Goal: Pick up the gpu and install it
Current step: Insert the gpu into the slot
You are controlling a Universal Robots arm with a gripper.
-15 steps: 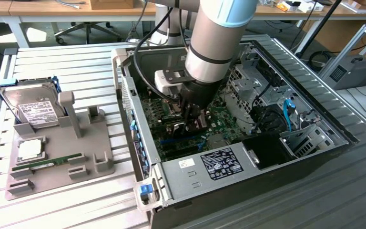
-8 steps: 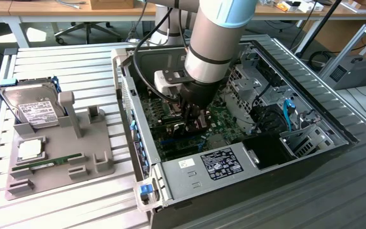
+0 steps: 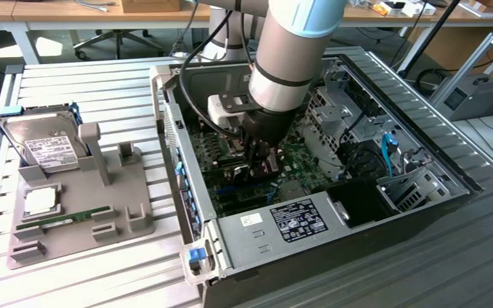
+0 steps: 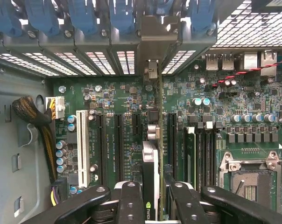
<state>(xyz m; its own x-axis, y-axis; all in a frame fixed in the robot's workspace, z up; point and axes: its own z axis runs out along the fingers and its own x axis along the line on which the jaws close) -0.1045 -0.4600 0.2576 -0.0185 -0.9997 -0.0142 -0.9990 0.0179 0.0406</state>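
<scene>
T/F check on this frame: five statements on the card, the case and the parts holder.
1. The end effector grips the graphics card over the motherboard. True.
2. The hard drive sits inside the computer case. False: it stands in the grey holder outside the case, on the exterior view's left.
3. A memory stick lies in the grey holder. True.
4. The white slot has a card plugged in. False: it is empty.
5. A side panel closes the computer case. False: the case is open and the motherboard is in plain sight.
</scene>
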